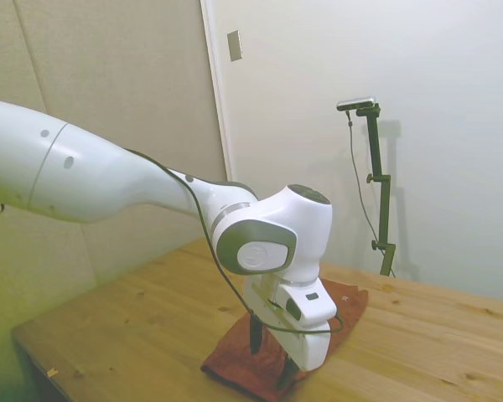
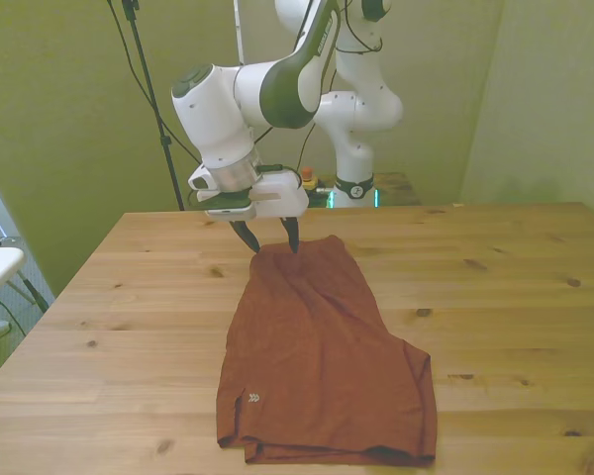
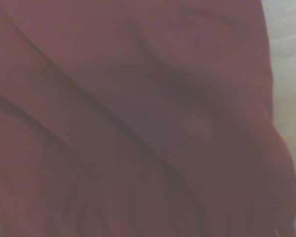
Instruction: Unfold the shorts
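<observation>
The rust-red shorts (image 2: 322,346) lie folded flat on the wooden table, long axis running away from the front view's camera. A small pale tag (image 2: 251,398) shows near their near left corner. My gripper (image 2: 272,242) hangs open over the shorts' far edge, its dark fingertips (image 2: 294,243) pointing down at the fabric. I cannot tell whether they touch it. In the side view the gripper (image 1: 271,356) stands over the near end of the shorts (image 1: 348,300). The wrist view is filled with blurred, creased red fabric of the shorts (image 3: 138,123).
Bare wooden table (image 2: 515,297) surrounds the shorts on all sides. The shorts' near hem lies close to the table's front edge (image 2: 129,465). A strip of table (image 3: 288,74) shows beside the fabric in the wrist view.
</observation>
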You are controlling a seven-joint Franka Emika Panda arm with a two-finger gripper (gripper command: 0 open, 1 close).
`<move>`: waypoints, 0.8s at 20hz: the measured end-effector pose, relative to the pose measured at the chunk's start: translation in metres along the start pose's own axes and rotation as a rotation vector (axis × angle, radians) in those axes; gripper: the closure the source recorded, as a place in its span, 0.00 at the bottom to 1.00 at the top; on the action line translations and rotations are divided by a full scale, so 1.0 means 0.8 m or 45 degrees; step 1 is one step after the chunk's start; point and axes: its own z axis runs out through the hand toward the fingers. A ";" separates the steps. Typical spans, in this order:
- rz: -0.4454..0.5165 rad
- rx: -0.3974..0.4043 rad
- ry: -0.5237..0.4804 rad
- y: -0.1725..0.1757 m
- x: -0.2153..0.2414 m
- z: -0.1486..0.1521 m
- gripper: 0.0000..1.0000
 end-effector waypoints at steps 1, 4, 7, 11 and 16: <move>0.005 0.010 0.008 0.010 0.006 0.002 0.00; -0.037 0.093 -0.032 0.020 0.018 0.013 0.00; -0.102 0.161 -0.083 0.017 0.021 0.023 0.00; -0.188 0.176 -0.144 0.016 0.017 0.034 1.00; -0.225 0.174 -0.153 0.013 0.015 0.034 1.00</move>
